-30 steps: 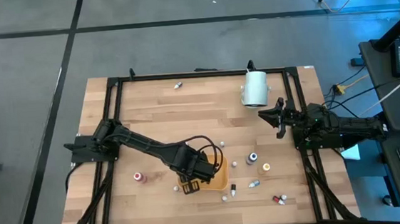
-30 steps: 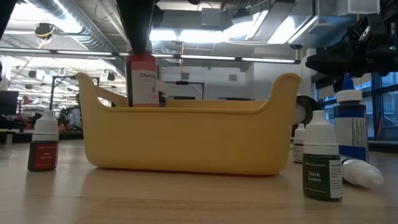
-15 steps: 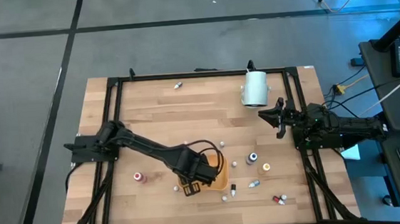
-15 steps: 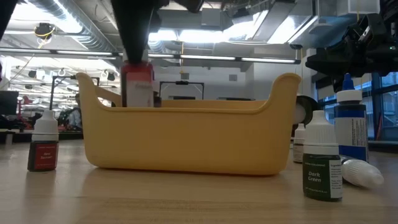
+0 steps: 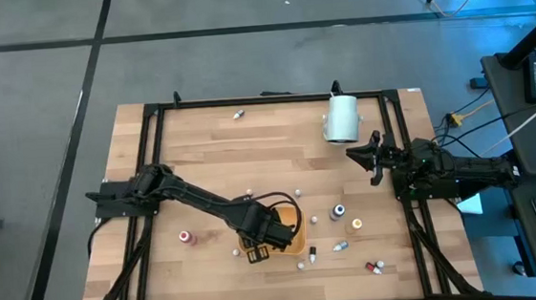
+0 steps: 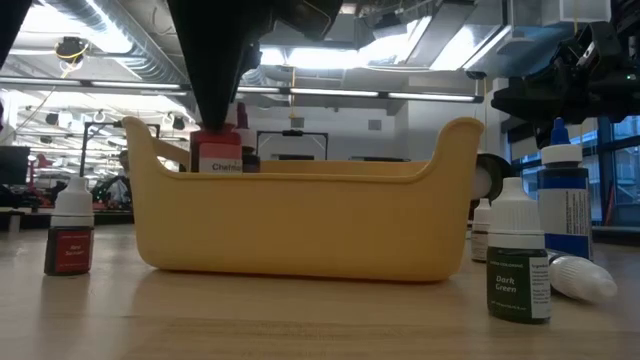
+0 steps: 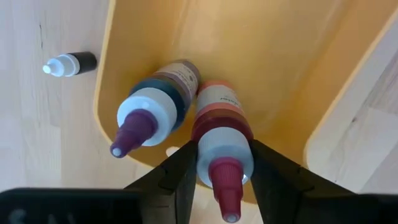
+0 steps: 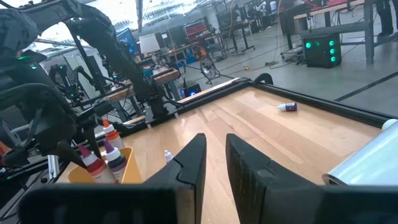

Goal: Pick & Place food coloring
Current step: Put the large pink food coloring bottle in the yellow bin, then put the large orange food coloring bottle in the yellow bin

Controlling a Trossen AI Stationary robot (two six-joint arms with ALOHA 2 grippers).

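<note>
My left gripper (image 5: 273, 234) (image 7: 224, 180) reaches down into the yellow-orange tray (image 5: 297, 221) (image 6: 300, 220) and is shut on a red-labelled food coloring bottle (image 7: 222, 124) (image 6: 218, 155) with a dark red cap. A second bottle (image 7: 152, 109), dark-bodied with a purple cap, stands in the tray right beside it. More small bottles lie scattered on the wood around the tray, such as a red one (image 5: 186, 237) and a blue one (image 5: 338, 212). My right gripper (image 5: 372, 157) (image 8: 216, 163) waits open at the table's right edge. My left gripper pinches the red-labelled bottle between its two fingers at the white shoulder (image 7: 225, 152) just under the cap. The fingers (image 7: 180, 177) come from above, pointing down. The bottle stays upright, its lower part inside the tray; whether its base touches the tray floor is hidden by the wall.
A large white cylinder (image 5: 341, 118) lies near the far right. Orange (image 5: 356, 225), teal (image 5: 339, 247) and red-and-white (image 5: 375, 268) bottles sit right of the tray, and one (image 5: 237, 115) lies at the far edge. In the low view a dark green bottle (image 6: 520, 265) stands near.
My left gripper has moved down, lowering the red-labelled bottle into the tray. In the low view most of the bottle stood above the rim before; now only its top shows. The hold stayed shut.
</note>
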